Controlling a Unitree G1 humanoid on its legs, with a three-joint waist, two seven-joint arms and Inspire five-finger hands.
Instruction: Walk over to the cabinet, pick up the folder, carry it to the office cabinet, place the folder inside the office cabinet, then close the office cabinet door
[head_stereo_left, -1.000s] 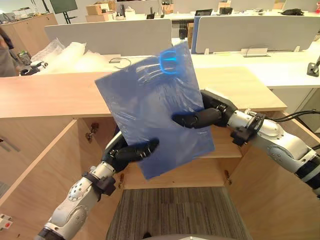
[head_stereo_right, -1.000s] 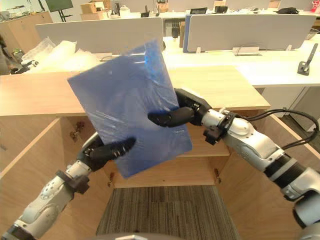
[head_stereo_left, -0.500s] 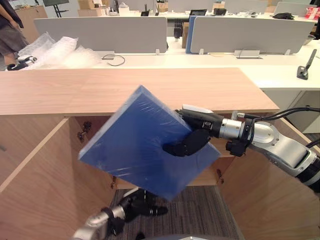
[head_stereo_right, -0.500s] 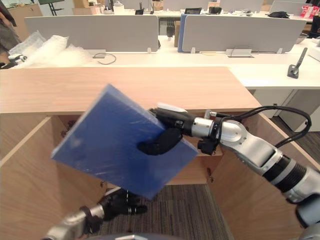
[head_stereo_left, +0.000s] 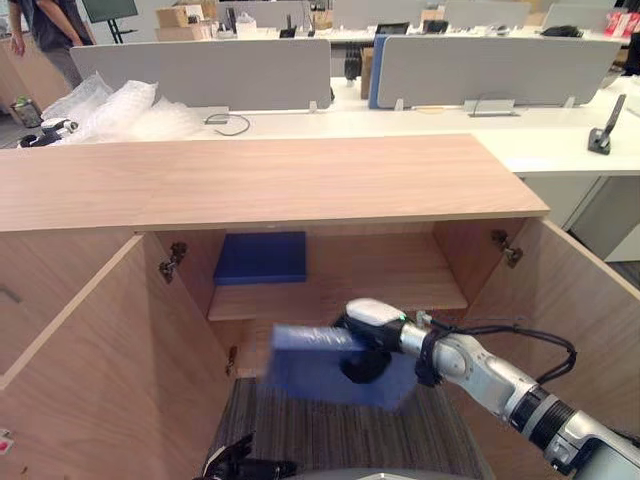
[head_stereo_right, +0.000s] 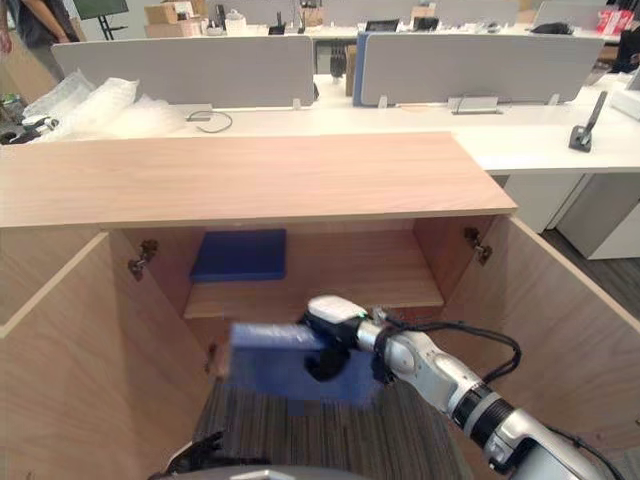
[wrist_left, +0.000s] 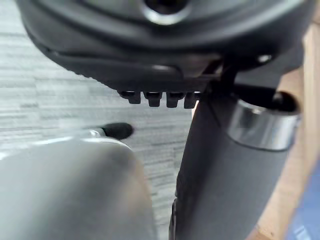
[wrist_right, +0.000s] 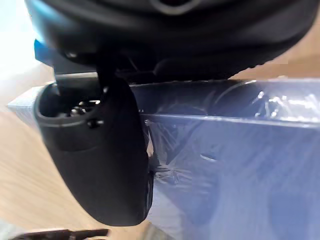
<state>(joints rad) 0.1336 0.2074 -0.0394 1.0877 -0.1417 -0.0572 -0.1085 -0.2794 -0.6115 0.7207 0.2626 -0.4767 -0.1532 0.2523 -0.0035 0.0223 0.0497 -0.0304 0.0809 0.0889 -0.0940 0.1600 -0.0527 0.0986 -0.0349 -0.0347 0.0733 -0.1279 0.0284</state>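
Bubble wrap + desk dividers, bkgd

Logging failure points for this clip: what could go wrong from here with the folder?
One-handed hold: only the right robot hand pinches the folder; the left robot hand hangs low, so it may tilt or slip. It sits below the shelf edge and could catch it. Going in, it might shove the other blue folder.

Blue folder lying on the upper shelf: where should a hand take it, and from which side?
The shelf folder lies flat at the left rear, beneath the cabinet top, which blocks a top-down grab. So probably pinch its front edge, reaching in through the open front.
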